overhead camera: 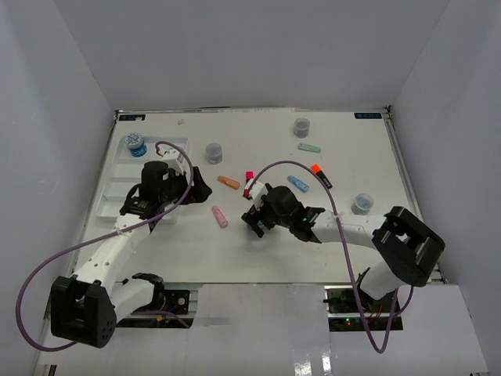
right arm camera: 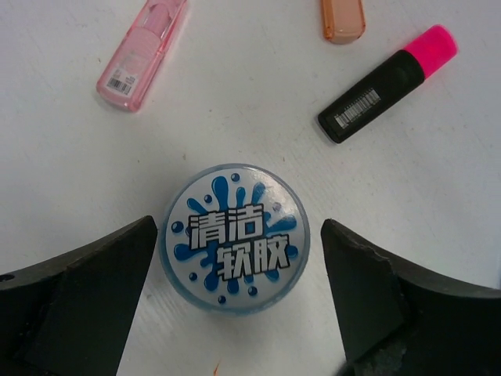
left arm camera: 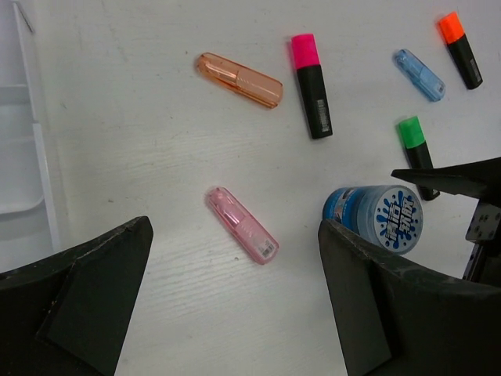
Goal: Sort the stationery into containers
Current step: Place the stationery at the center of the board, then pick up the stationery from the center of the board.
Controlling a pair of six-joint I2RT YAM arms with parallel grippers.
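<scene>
Bright, even light throughout, only soft shadows, and all three views sharp.

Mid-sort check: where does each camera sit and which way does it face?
Top external: above and behind the arms, facing down at the table; left gripper by the tray, right gripper mid-table.
Left wrist: faces down between its own fingers at the pink marker and blue jar.
Right wrist: faces straight down on that jar, own fingers either side.
Shared: both wrist views show jar and marker.
</scene>
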